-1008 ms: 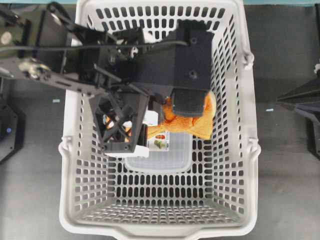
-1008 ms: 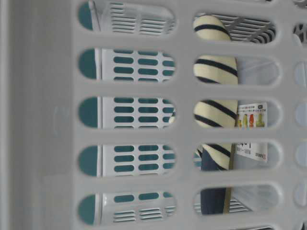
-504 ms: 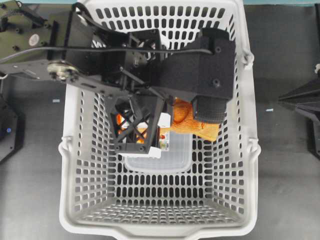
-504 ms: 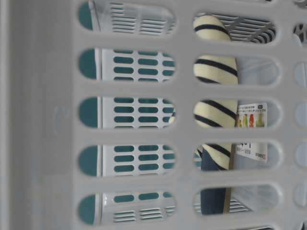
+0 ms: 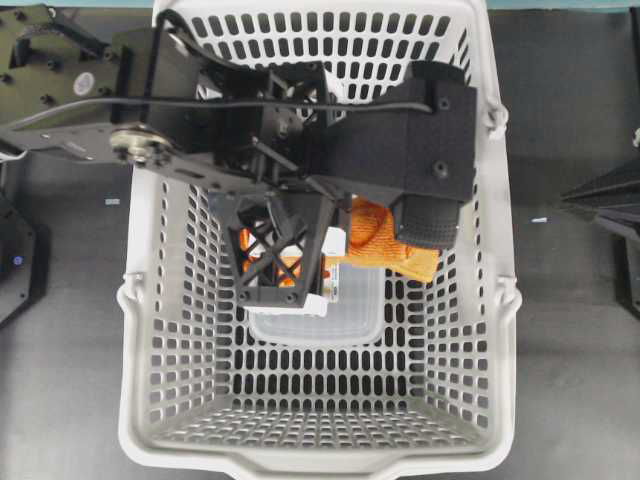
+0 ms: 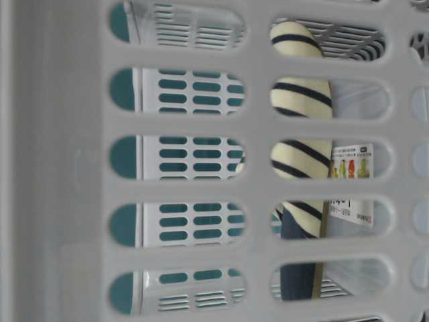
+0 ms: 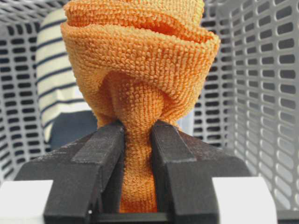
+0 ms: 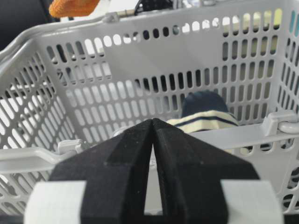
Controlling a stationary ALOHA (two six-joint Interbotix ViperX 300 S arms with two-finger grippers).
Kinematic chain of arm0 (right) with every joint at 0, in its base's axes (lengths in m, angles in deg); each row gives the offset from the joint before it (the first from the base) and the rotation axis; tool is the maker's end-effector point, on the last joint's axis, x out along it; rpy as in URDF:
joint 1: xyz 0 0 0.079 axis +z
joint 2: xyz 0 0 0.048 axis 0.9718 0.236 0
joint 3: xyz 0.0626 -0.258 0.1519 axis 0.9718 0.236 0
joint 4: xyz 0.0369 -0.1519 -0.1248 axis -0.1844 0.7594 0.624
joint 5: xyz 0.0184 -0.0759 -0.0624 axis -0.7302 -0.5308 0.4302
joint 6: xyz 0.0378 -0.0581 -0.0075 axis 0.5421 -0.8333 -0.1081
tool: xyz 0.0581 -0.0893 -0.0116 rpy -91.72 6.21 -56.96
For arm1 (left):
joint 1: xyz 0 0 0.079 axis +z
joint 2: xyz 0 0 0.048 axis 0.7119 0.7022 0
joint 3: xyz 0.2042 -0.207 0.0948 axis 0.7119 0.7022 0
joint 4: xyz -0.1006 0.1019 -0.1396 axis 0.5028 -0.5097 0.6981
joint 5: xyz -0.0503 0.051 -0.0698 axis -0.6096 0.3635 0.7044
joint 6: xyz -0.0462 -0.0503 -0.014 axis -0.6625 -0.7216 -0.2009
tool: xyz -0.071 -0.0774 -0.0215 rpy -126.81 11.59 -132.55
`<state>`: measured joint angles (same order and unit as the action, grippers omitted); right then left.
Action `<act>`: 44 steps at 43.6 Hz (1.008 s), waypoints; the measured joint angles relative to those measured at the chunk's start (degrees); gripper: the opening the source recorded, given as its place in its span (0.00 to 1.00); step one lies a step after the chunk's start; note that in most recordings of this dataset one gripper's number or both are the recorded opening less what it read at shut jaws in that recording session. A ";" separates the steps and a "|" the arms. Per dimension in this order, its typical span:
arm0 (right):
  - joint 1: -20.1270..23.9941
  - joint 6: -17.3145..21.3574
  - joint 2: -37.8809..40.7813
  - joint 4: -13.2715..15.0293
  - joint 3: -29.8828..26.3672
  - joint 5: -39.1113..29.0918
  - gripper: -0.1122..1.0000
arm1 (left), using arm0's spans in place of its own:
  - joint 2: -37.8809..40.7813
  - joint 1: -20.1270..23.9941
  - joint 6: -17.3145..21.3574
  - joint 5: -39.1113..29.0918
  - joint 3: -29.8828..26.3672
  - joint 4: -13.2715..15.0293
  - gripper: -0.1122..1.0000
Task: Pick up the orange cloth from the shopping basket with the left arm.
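The orange cloth (image 7: 140, 70) bunches up above my left gripper (image 7: 138, 128), whose black jaws are shut on a pinched fold of it. From overhead, the cloth (image 5: 380, 240) hangs above the light grey shopping basket (image 5: 135, 400), between the lattice-framed left gripper (image 5: 350, 240) fingers and partly under the left arm (image 5: 400, 150). In the right wrist view an orange corner of the cloth (image 8: 72, 7) shows above the basket wall (image 8: 140, 60). My right gripper (image 8: 153, 122) is shut and empty, outside the basket near its rim.
A navy and cream striped fabric bundle (image 7: 56, 70) stands in the basket behind the cloth, also visible through the slots (image 6: 301, 100). A clear plastic container with a printed label (image 5: 320, 310) lies on the basket floor. The right gripper (image 5: 590, 200) is held above the table beside the basket.
The left arm has shifted to the right over the basket, carrying the gripped cloth with it. The right gripper and the striped bundle have not moved.
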<state>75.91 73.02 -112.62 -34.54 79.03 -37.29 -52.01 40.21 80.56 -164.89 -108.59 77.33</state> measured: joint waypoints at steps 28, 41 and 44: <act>0.00 0.00 -0.18 0.00 0.26 -0.09 0.10 | 0.00 0.97 0.09 -5.62 0.00 0.00 0.23; -0.18 0.00 -0.18 0.00 0.44 0.00 0.10 | 0.00 1.14 0.09 -5.54 0.00 0.09 0.23; -0.18 0.00 -0.18 0.00 0.62 -0.09 0.10 | 0.00 1.05 0.09 -5.54 0.00 0.09 0.23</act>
<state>75.73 73.02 -112.80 -34.54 79.64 -37.37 -52.01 41.26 80.65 -170.43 -108.59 77.42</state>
